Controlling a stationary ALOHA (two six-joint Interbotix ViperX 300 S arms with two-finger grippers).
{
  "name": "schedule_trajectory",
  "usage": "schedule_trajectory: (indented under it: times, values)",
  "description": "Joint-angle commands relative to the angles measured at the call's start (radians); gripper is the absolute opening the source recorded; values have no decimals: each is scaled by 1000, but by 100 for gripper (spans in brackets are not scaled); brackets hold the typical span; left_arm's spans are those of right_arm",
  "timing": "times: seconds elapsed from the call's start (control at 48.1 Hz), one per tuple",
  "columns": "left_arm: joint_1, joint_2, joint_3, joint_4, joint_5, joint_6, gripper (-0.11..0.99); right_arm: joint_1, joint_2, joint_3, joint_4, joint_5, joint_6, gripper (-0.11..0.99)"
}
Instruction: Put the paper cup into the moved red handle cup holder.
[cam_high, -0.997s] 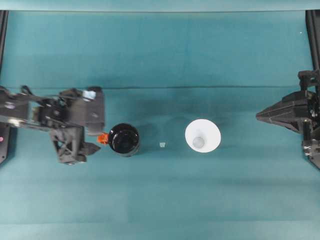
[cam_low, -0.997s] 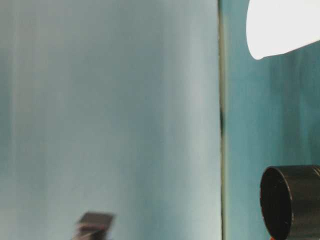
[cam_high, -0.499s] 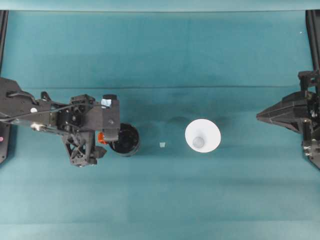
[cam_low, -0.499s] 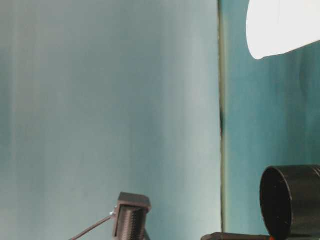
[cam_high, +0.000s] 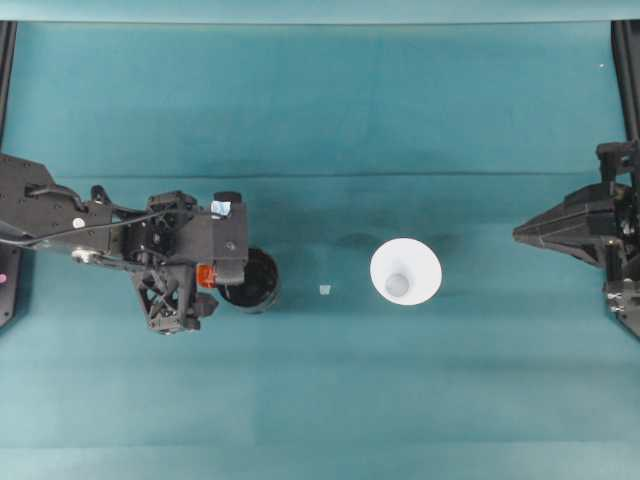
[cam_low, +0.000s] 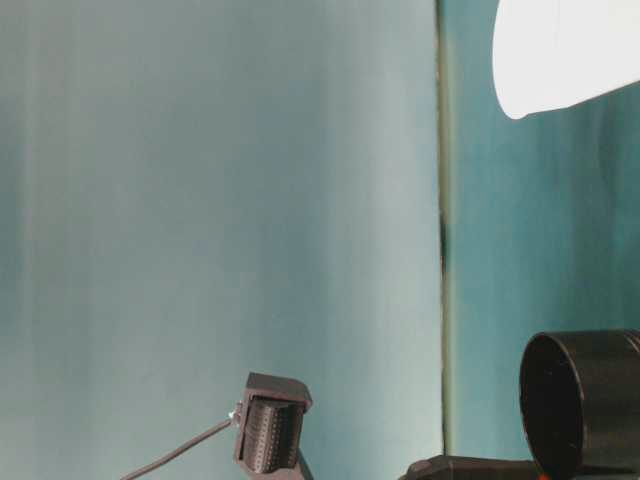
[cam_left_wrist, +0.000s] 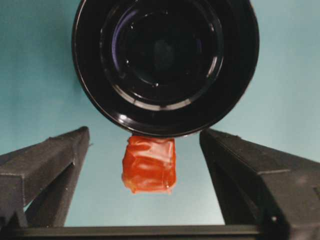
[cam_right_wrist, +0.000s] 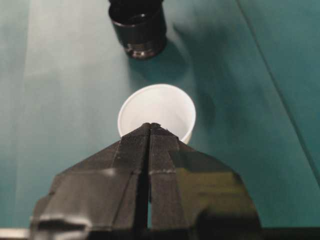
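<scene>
Your left gripper (cam_high: 212, 277) sits at the 9 o'clock side of the red handle cup holder (cam_high: 252, 281), over its red-orange handle tab (cam_high: 205, 276). From the left wrist camera you see the jaws spread wide, 1 finger (cam_left_wrist: 42, 167) at 8 o'clock and the other at 4 o'clock of the tab (cam_left_wrist: 149, 164), with bare teal cloth between each finger and the tab. Neither finger touches it. The glossy black holder (cam_left_wrist: 165, 62) stands upright at 12 o'clock of the tab, its open mouth facing the camera.

The paper cup (cam_high: 405, 272) stands upright on the teal table (cam_high: 320, 110), mouth up, at 3 o'clock of the holder and well apart from it. A small pale scrap (cam_high: 324, 289) lies on the cloth between the 2.

Your right gripper (cam_high: 520, 232) waits near the table's 3 o'clock edge, well apart from the cup and pointing toward it. In the right wrist view its fingers (cam_right_wrist: 150, 131) are pressed together with nothing between them, the tips overlapping the near rim of the paper cup (cam_right_wrist: 165, 107), and the holder (cam_right_wrist: 138, 27) stands beyond the cup at 12 o'clock.

In the table-level view you see the white cup (cam_low: 565, 50) and the black holder (cam_low: 585, 400) both resting on the table, with part of the left arm (cam_low: 268, 432) near the holder.
</scene>
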Motion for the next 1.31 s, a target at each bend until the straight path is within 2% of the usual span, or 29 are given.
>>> schedule_trajectory:
  times: [0.0,0.083,0.145,0.249,0.291,0.457,0.686,0.852,1.06,1.288]
  values:
    - [0,-5,-18,3,-6,2,92,-2,5,-21,-2,-5,11,-11]
    - [0,-5,-23,3,-3,5,80,-2,5,-20,-2,-5,11,-11]
    - [-5,-5,-26,3,-3,14,65,-2,5,-20,-2,-5,11,-11]
    - [-8,-8,-25,3,-2,38,33,-2,5,-20,0,-5,11,-11]
    - [-8,-9,-26,3,0,52,27,-2,6,-20,-2,-5,11,-11]
    - [-8,-11,-31,3,5,94,28,-2,5,-20,-2,-6,11,-11]
    - [-8,-28,-57,3,12,87,28,-2,5,-20,-2,-5,11,-11]
    - [-3,-110,-101,3,100,87,28,-2,5,-20,-2,-6,11,-11]
    - [0,-192,-196,3,215,86,28,-2,5,-21,-2,-5,11,-11]
    - [0,-155,-264,3,232,91,28,-2,5,-21,0,-5,11,-11]
